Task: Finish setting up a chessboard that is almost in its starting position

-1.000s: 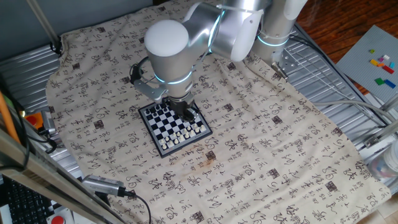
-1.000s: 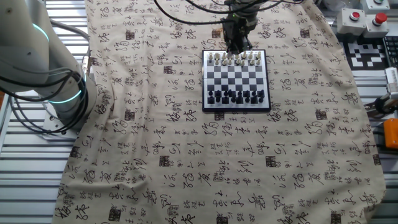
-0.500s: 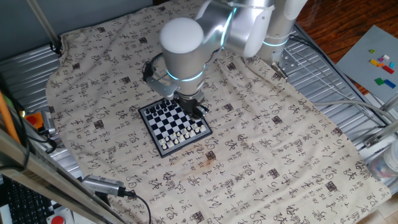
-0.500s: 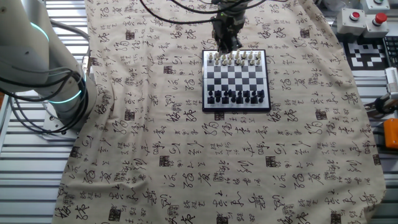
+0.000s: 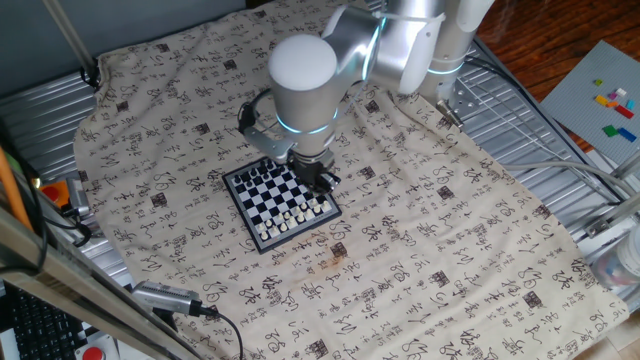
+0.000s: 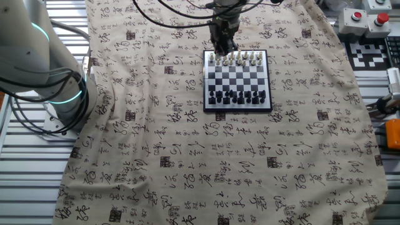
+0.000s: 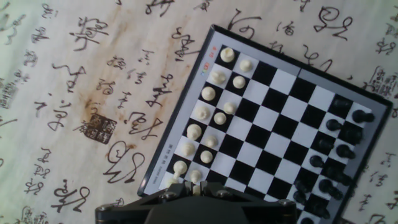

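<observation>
The chessboard [image 5: 240, 212] lies on the patterned cloth, also in the other fixed view [image 6: 238, 110] and in the hand view [image 7: 180, 109]. White pieces [image 6: 237, 59] stand in two rows at one end, dark pieces [image 6: 237, 97] at the other. My gripper [image 5: 318, 180] hangs low over the white end near a corner of the board [image 6: 223, 50]. In the hand view the gripper [image 7: 196, 188] is at the bottom edge, its fingers close together with a small white piece between them.
The calligraphy cloth [image 6: 187, 156] covers the table. The arm's base [image 6: 37, 69] stands at the left. Red buttons [image 6: 369, 17] sit at the far right corner. A grey plate with coloured bricks [image 5: 610, 100] and a cabled device [image 5: 165, 298] lie off the cloth.
The gripper has slid along the white end of the board toward its corner, staying low. The pieces on the board look unchanged.
</observation>
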`<action>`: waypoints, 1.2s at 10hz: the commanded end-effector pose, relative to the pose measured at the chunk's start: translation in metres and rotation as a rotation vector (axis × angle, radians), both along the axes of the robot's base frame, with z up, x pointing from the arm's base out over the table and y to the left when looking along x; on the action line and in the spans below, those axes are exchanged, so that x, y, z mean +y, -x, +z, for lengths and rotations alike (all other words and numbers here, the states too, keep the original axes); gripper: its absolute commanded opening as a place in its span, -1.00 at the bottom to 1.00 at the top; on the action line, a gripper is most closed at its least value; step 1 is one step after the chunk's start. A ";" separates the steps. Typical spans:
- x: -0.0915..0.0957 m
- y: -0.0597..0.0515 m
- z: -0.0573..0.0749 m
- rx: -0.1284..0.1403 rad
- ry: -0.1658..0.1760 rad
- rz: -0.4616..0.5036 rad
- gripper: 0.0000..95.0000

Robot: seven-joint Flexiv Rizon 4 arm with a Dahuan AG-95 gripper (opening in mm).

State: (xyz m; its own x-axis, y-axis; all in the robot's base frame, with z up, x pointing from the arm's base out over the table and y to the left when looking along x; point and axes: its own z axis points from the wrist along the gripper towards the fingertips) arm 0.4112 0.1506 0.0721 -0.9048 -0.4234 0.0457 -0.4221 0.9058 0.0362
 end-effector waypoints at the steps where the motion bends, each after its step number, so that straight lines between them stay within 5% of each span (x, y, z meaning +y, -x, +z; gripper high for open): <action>1: 0.001 0.000 -0.003 -0.006 0.000 -0.003 -1.00; 12: 0.002 0.009 -0.018 -0.016 -0.003 0.008 -1.00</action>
State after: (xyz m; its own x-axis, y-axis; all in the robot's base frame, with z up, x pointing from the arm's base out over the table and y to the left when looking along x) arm 0.4021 0.1531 0.0540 -0.9021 -0.4305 0.0297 -0.4296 0.9024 0.0330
